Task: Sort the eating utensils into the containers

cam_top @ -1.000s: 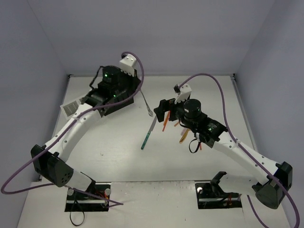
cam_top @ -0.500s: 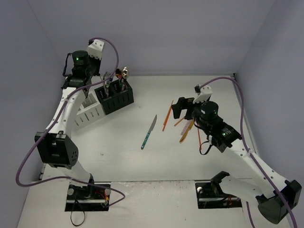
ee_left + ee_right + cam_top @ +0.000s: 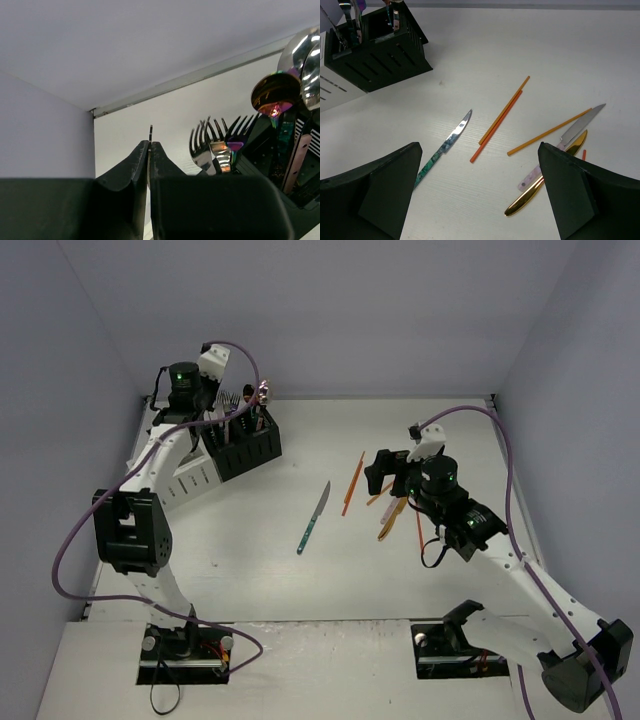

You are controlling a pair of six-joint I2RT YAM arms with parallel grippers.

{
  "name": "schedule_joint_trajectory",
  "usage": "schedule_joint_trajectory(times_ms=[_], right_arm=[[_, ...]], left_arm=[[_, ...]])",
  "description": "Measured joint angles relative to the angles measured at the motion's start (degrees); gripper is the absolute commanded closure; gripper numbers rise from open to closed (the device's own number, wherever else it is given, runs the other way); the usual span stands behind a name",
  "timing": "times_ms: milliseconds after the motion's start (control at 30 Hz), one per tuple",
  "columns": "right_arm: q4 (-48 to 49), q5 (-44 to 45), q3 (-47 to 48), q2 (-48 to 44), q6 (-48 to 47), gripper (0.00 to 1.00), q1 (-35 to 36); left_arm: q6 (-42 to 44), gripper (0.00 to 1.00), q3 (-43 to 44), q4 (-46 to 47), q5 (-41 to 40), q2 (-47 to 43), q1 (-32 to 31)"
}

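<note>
On the table lie a teal-handled knife (image 3: 314,518) (image 3: 442,148), two orange sticks side by side (image 3: 353,483) (image 3: 501,117), a third orange stick (image 3: 549,131), a pink-handled knife (image 3: 570,140) and a gold utensil (image 3: 525,200). My right gripper (image 3: 380,472) (image 3: 479,150) hangs open above them, holding nothing. The black container (image 3: 245,450) (image 3: 375,55) holds upright forks (image 3: 205,145) and spoons (image 3: 275,92). The white container (image 3: 185,480) stands beside it on its left. My left gripper (image 3: 150,145) is shut beside the black container. A thin metal edge pokes out between its fingertips; its kind is unclear.
The containers stand at the back left, close to the left and back walls (image 3: 330,320). A short orange piece (image 3: 418,535) lies under the right arm. Purple cables loop off both arms.
The left arm swung from the table's middle to the back left by the containers, then shifted slightly right. The right arm drew back to the right, gripper still open.
</note>
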Motion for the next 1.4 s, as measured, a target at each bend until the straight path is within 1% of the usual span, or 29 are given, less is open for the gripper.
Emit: schedule_joint_trajectory(times_ms=[167,200,233,300,433,533,600,733,833,900,1033,1200,1333,1400], right_arm=[[-0.24,0.00,-0.28,0.00,0.04,0.00,-0.17],[-0.32,0.02,-0.40,-0.03,0.04,0.00,-0.25],[-0.51,0.00,-0.51,-0.04,0.04,0.00,-0.27],[-0.83,0.01,-0.69,-0.04,0.04,0.00,-0.33],[-1.39,0.01,-0.88,-0.41,0.04,0.00,-0.34],[-2.36,0.06,-0.88,-1.18,0.04,0.00,-0.59],[-2.95,0.47,-0.88,-1.69,0.04,0.00,-0.73],[-4.45,1.66,-0.88,-2.24,0.07,0.00,-1.06],[-6.23,2.48,-0.88,-2.64,0.21,0.00,-1.22],[-7.14,2.88,-0.88,-2.95,0.37,0.00,-1.42],[-8.30,3.61,-1.17,-3.81,1.16,0.00,-1.55],[-10.42,4.27,-1.79,-5.11,1.62,0.00,-1.88],[-11.61,4.64,-2.41,-6.44,1.91,0.00,-1.88],[-12.58,4.72,-2.53,-7.25,2.16,0.00,-1.91]], left_arm=[[-2.40,0.73,-4.49,1.01,0.40,-0.84,0.12],[-3.10,0.67,-5.21,1.19,0.55,-1.22,0.12],[-3.83,0.59,-6.05,1.28,0.93,-1.85,0.11],[-5.53,0.49,-7.53,1.21,1.65,-3.49,0.08],[-8.73,0.39,-8.84,0.58,2.28,-8.01,-0.42],[-11.65,0.35,-8.34,-3.26,2.16,-12.23,-2.01],[-13.89,0.33,-6.48,-7.61,1.76,-14.06,-4.53],[-19.64,0.31,-2.82,-16.15,0.68,-15.55,-12.38],[-25.29,0.31,-3.14,-22.55,1.11,-15.58,-18.65],[-28.19,0.31,-4.02,-26.01,1.84,-14.92,-21.48],[-33.33,0.30,-6.54,-30.14,1.50,-12.00,-27.16],[-38.07,0.30,-7.03,-32.25,1.50,-3.46,-32.70],[-39.93,0.31,-6.98,-33.10,1.87,3.09,-34.57],[-40.55,0.32,-6.72,-33.71,2.25,6.09,-34.83]])
